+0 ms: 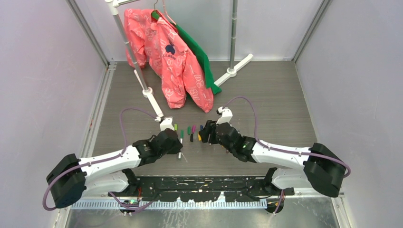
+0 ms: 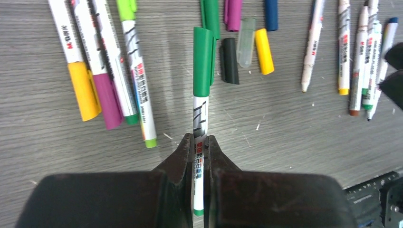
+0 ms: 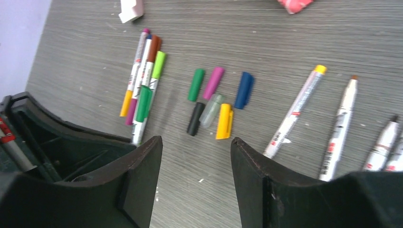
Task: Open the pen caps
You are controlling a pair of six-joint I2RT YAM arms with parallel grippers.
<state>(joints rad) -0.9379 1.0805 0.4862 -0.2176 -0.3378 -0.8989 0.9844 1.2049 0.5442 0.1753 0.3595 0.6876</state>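
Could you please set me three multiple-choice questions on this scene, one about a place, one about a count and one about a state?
1. Where does the loose yellow plastic cap lie?
A. beside the clear cap
B. alone, far from every other cap
C. pushed onto a pen

2. How many loose caps lie clustered between the two groups of pens?
A. three
B. six
C. nine

3. The green cap of the thin white pen held in the left gripper is:
A. still on the pen
B. pulled off and lying loose
C. out of view

Answers:
1 A: it rests right next to the clear one.
2 B: the loose green cap, purple cap, blue cap, black cap, clear and yellow ones.
3 A: it covers the barrel's end ahead of the shut jaws.
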